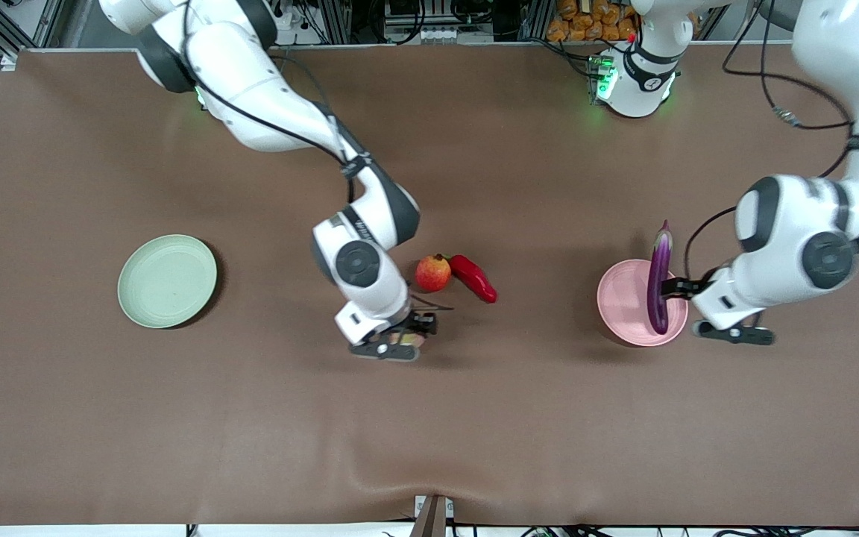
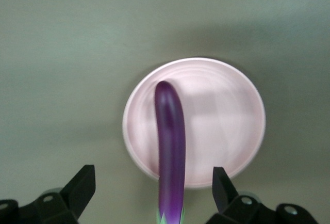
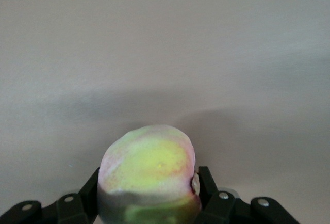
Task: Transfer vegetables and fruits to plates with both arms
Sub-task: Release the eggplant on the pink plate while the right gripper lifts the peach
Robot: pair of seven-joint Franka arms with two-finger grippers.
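Note:
My left gripper (image 1: 669,288) is open beside the pink plate (image 1: 622,298), its fingers wide on either side of the purple eggplant (image 1: 659,277) without touching it. In the left wrist view the eggplant (image 2: 171,146) has its rounded end over the pink plate (image 2: 227,121) and its stem end between the gripper's (image 2: 152,181) fingers. My right gripper (image 1: 404,341) is shut on the yellow-pink peach (image 3: 149,164), low over the brown mat close to the red pomegranate-like fruit (image 1: 433,273). The red chili pepper (image 1: 474,279) lies against that fruit. The green plate (image 1: 167,281) is bare, toward the right arm's end.
A brown mat (image 1: 429,432) covers the whole table. The pomegranate-like fruit and the chili lie mid-table between the two plates. Both arm bases stand along the table's edge farthest from the front camera.

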